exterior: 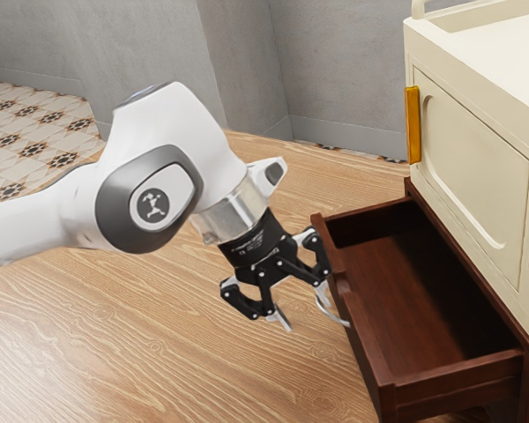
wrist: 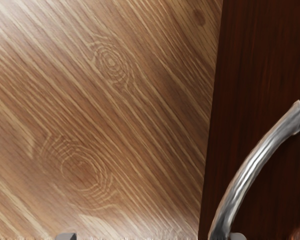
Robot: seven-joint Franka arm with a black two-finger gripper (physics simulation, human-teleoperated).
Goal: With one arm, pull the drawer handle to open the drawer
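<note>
The black gripper is beside the drawer front, its two fingers wide apart. Curving out from the dark red-brown drawer is a silver handle, next to the finger nearer the drawer. The drawer stands pulled out, its inside visible. In the wrist view the gripper has its tips far apart at the lower edge. The handle runs down to the tip nearer the drawer front; contact there is unclear. Part of the handle is hidden in the exterior view.
A cream cabinet with a yellow handle stands above the drawer. Wood-grain flooring spreads below the arm. Grey walls rise behind, and patterned tiles lie at the exterior view's left.
</note>
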